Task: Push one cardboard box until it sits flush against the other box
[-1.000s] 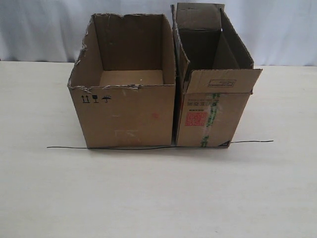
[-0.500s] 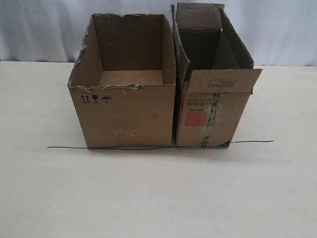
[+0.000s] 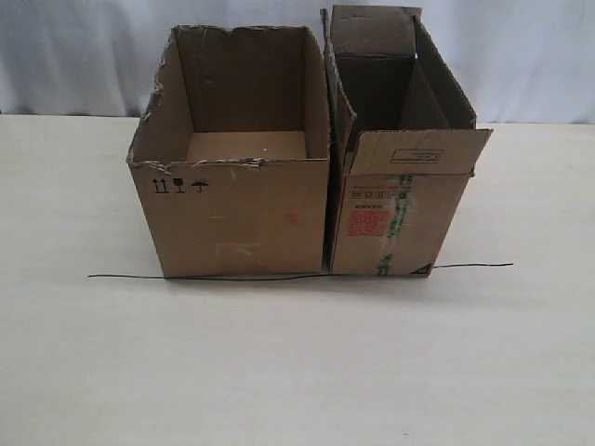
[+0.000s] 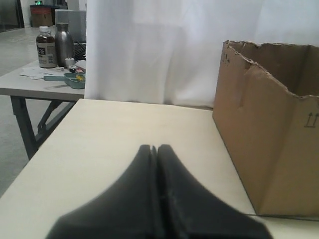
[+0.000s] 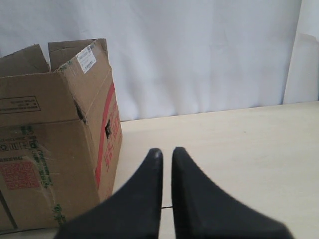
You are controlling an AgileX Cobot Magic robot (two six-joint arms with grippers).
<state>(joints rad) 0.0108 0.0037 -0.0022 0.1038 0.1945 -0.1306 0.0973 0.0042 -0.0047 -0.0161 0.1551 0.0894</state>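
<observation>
While the wide, torn-edged brown cardboard box (image 3: 237, 181) stood flush against the taller, narrower red-labelled cardboard box (image 3: 400, 158) on the pale wooden table (image 3: 297, 362), the left gripper (image 4: 154, 148) was closed empty and the right gripper (image 5: 167, 151) barely parted, holding nothing.

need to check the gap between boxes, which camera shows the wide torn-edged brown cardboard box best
The exterior view: the wide torn-edged brown cardboard box shows whole, its side against the narrower taller brown box with a red label. The left wrist view shows only one corner and side, beyond the shut left gripper. The right wrist view does not show it.
</observation>
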